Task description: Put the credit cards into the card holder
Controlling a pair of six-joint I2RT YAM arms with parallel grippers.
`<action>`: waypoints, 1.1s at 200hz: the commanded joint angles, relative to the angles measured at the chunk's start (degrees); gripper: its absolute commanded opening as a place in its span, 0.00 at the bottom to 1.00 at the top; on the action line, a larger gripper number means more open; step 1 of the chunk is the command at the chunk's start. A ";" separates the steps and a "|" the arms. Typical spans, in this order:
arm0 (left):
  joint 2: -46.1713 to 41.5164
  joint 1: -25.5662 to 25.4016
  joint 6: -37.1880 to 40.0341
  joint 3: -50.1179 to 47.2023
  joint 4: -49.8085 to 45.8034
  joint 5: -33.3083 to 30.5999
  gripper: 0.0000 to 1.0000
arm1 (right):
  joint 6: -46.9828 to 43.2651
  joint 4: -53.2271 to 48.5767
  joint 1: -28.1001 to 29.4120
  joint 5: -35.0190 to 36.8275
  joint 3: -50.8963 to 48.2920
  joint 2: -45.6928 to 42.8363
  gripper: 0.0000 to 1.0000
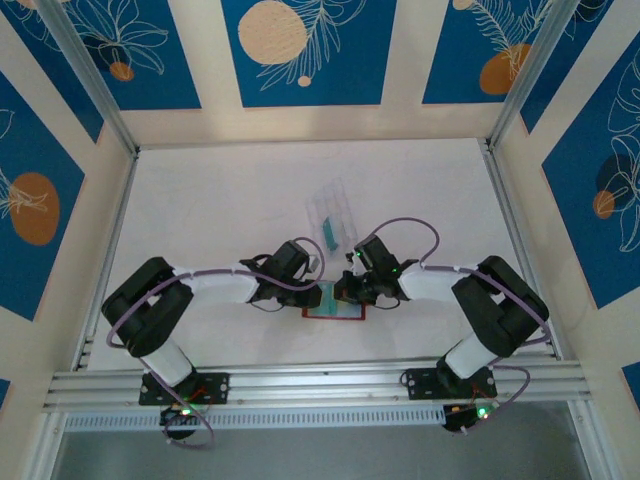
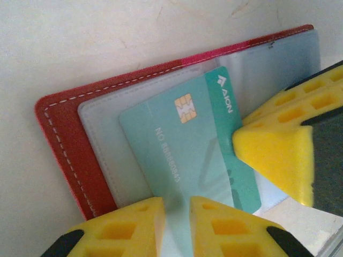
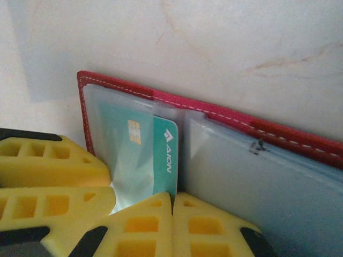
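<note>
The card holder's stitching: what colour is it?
White dashes on the red folding card holder, clearest in the left wrist view.

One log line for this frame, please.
phase: card insertion | card holder: open | credit card: partly in clear sleeve | left claw: astride card edge, grip unclear | right claw: shut beside card

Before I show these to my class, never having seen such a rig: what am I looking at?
Two robot arms stand at a white table's edge. One picture looks down from above; the others come from wrist cameras, so the yellow blocks are tool fingers. On the table: an open red wallet, a clear case, a teal card at its near end. Another card sits partly in the wallet's sleeve. The right tool is shut against it; the left tool's grip is unclear.
</note>
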 commanded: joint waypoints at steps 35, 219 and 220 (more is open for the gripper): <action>-6.14 1.90 -3.14 -3.63 -1.93 4.47 0.22 | -0.37 -0.96 0.06 -1.05 0.36 1.43 0.00; 1.21 0.18 -1.59 -5.43 -0.63 0.73 0.03 | 2.45 1.20 4.07 -1.23 3.16 4.19 0.00; 1.16 0.18 -1.59 -5.44 -0.62 0.71 0.03 | 2.43 1.18 4.08 -1.27 3.21 4.19 0.00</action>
